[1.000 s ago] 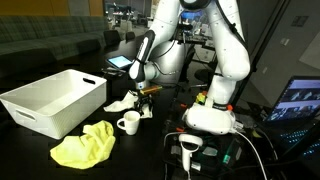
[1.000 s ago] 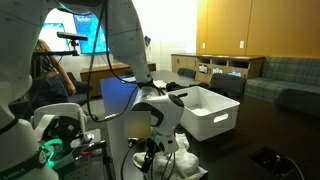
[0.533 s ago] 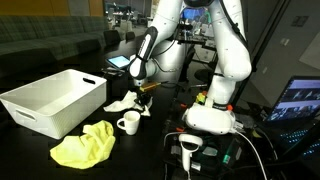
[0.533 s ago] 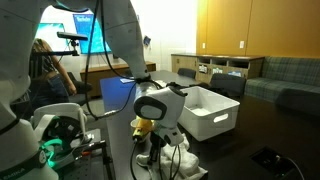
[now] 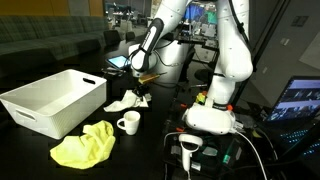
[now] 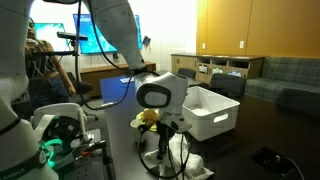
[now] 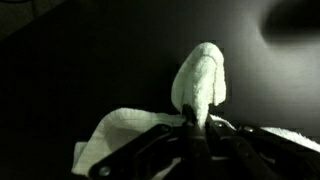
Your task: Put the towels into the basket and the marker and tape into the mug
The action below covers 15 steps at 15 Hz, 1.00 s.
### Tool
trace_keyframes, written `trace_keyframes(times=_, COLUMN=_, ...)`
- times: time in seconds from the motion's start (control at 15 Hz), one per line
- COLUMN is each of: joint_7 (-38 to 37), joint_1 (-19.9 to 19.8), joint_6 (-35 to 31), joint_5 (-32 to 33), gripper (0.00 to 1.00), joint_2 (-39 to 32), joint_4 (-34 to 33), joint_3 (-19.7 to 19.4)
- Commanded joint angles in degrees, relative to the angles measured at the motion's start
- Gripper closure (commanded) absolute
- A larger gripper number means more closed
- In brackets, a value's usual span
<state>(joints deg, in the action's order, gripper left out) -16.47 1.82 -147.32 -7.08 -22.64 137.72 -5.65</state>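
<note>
The white towel (image 7: pixel 200 82) is pinched up into a peak by the gripper (image 7: pixel 195 127), jaws closed on it. It hangs just behind the mug (image 5: pixel 128 123). The yellow towel (image 5: pixel 85 146) lies crumpled by the white basket (image 5: pixel 50 100) on the dark table (image 5: pixel 150 150).

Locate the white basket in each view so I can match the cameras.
Exterior view: basket at left of centre, left of the pincer.
Exterior view: basket right of centre, right of the pincer.
Wrist view: basket not in it; it shows the pincer shut on the white towel.
Shared landmark: the pincer, seen in all three.
</note>
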Motion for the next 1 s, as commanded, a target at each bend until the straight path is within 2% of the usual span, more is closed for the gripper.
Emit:
trace_keyframes(times=0.0, joint_7=-8.68, joint_1=4.08, joint_6=0.68, joint_5=8.00, gripper=0.98, joint_2=10.25, joint_4=3.82, joint_3=-4.29)
trace_keyframes(times=0.2, joint_7=-16.41, joint_1=5.93, joint_6=3.34, joint_5=17.83, gripper=0.98, joint_2=18.64, joint_4=4.90, joint_3=-5.50)
trace_keyframes(times=0.33, joint_7=-21.20, joint_1=5.71, joint_6=6.60, joint_5=24.56, gripper=0.98, joint_2=24.09, joint_4=4.48, joint_3=-3.46)
trace_keyframes(times=0.47, joint_7=-25.43, joint_1=4.74, joint_6=10.71, joint_5=30.02, gripper=0.98, joint_2=29.24, joint_4=3.46, joint_3=0.28)
trace_keyframes(times=0.6, joint_7=-27.54, joint_1=3.86, joint_6=15.24, joint_5=31.69, gripper=0.98, joint_2=34.04, joint_4=2.03, joint_3=4.59)
trace_keyframes(times=0.93, joint_7=-29.66, joint_1=3.02, joint_6=26.23, joint_5=29.24, gripper=0.98, joint_2=42.36, joint_4=-5.26, joint_3=13.23)
